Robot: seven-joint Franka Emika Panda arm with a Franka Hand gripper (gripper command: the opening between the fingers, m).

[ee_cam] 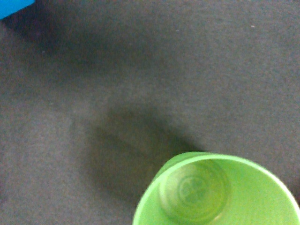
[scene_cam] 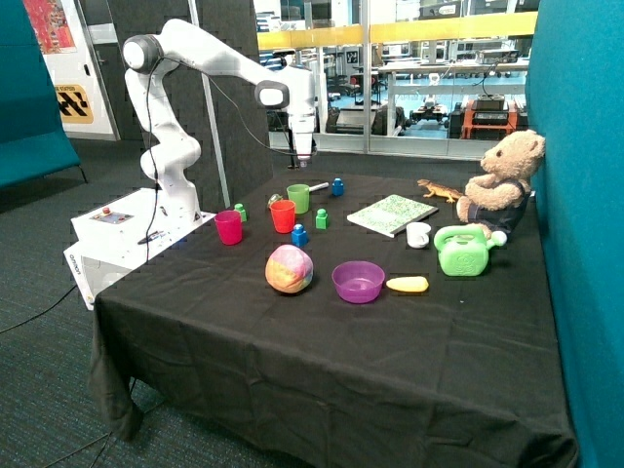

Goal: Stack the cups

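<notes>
Black cloth covers the bench (scene_cam: 292,341). Green cup (scene_cam: 298,198), red cup (scene_cam: 283,215) and pink cup (scene_cam: 229,227) stand apart, unstacked. Above the green one hangs the gripper (scene_cam: 303,160), holding nothing.

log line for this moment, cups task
gripper: above green cup, holding nothing | green cup: upright, empty | red cup: on cloth, apart | pink cup: on cloth, apart | stacked: none

Black tablecloth (scene_cam: 292,341) covers the whole table. Toward the front edge: a multicoloured pastel ball (scene_cam: 289,269), a wide purple plastic bowl (scene_cam: 358,281) and a yellow banana-like toy (scene_cam: 408,285). Further back, a green toy watering can (scene_cam: 464,252), small white mug (scene_cam: 418,234), green patterned book (scene_cam: 392,214), and a tan teddy bear (scene_cam: 501,183).
</notes>
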